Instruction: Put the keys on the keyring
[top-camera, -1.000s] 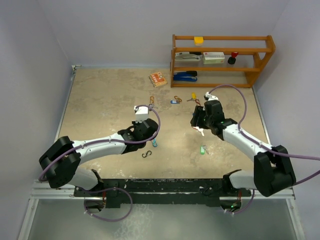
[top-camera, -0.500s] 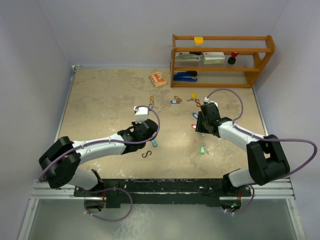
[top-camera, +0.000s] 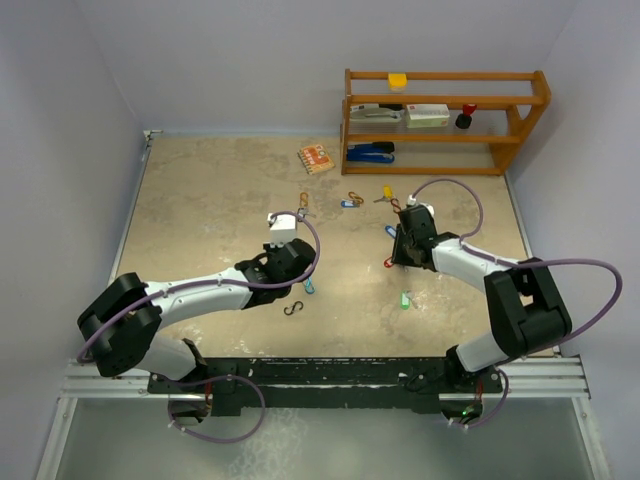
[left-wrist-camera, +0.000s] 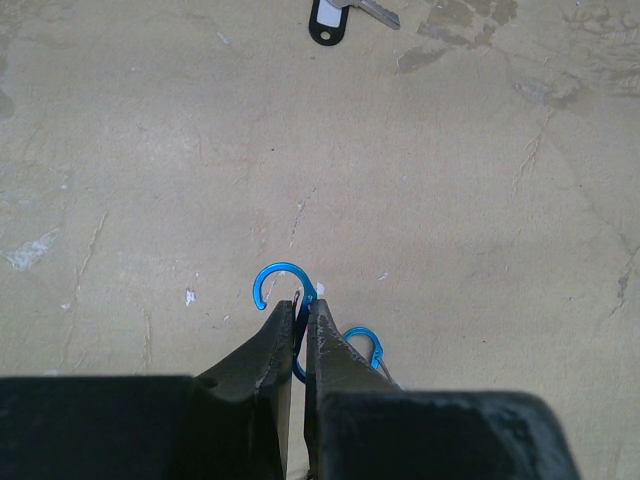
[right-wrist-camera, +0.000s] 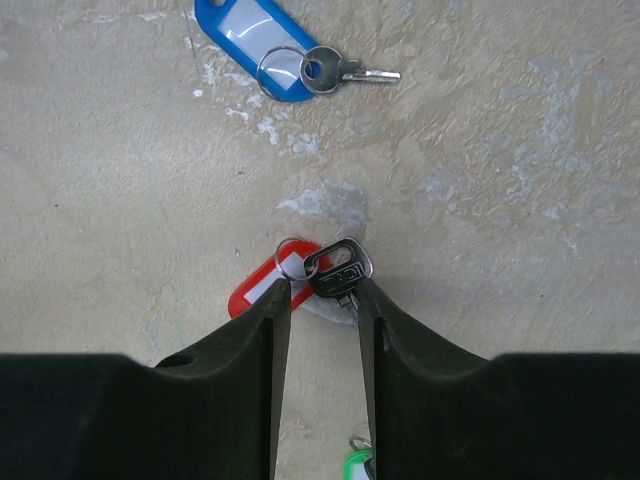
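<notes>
Jaws of the left gripper (left-wrist-camera: 303, 305) are pinched tight on a blue S-clip (left-wrist-camera: 272, 278), whose free hook curls toward 11 o'clock. The right gripper (right-wrist-camera: 320, 285) has its jaws narrow, either side of the red-tagged key (right-wrist-camera: 338, 268) on the table (right-wrist-camera: 500, 200); whether they clamp it, I cannot tell. A blue-tagged key (right-wrist-camera: 250, 35) lies at 11 o'clock from it.

Green tag (right-wrist-camera: 358, 466) cut off at bottom edge — blue clip (left-wrist-camera: 281, 267) partly hidden behind left tool (left-wrist-camera: 302, 304)
</notes>
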